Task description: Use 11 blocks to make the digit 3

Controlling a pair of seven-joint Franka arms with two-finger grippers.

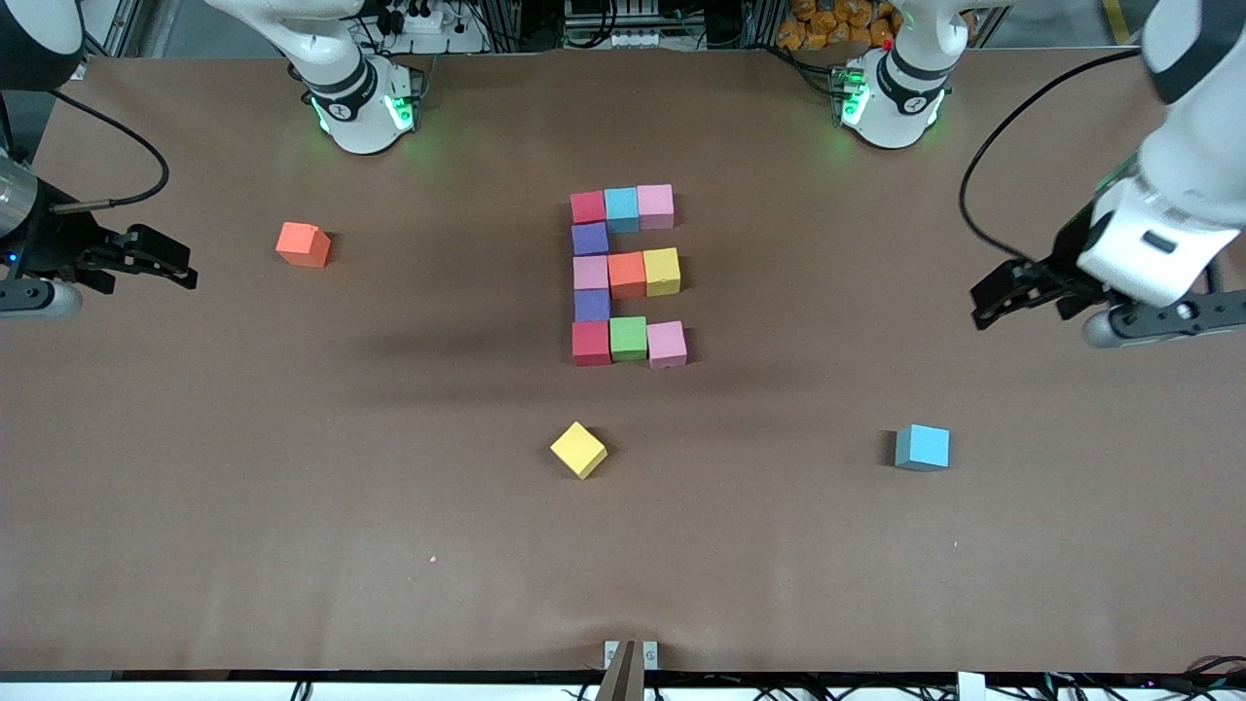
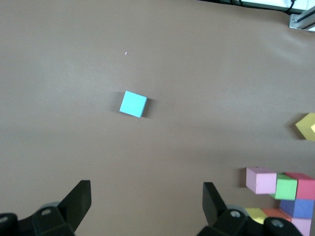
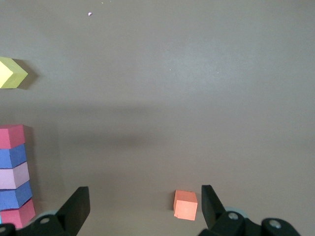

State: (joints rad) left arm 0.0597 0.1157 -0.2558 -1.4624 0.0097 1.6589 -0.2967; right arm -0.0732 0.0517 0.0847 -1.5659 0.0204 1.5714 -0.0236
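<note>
Hung with fingers apart, holding nothing: left claw (image 1: 1003, 292) and right claw (image 1: 161, 261), each at its end of the worktop (image 1: 292, 506). Stood complete at centre: digit 3 (image 1: 628, 276).

**Layout of the table, front view**

The digit 3 (image 1: 628, 275) lies at the middle of the table (image 1: 292, 506). Its column of five blocks runs from the robots' bases toward the camera, on the side facing the right arm's end. Three bars of three blocks reach from that column toward the left arm's end, and all the blocks touch.

The first loose block (image 1: 303, 244) lies well apart from the figure, toward the right arm's end. The second loose block (image 1: 578, 450) lies nearer the camera than the figure, close to its column's line. The third loose block (image 1: 922, 448) lies equally near the camera, toward the left arm's end.

The right gripper (image 1: 183, 269) hangs over the right arm's end and the left gripper (image 1: 985, 297) over the left arm's end.
</note>
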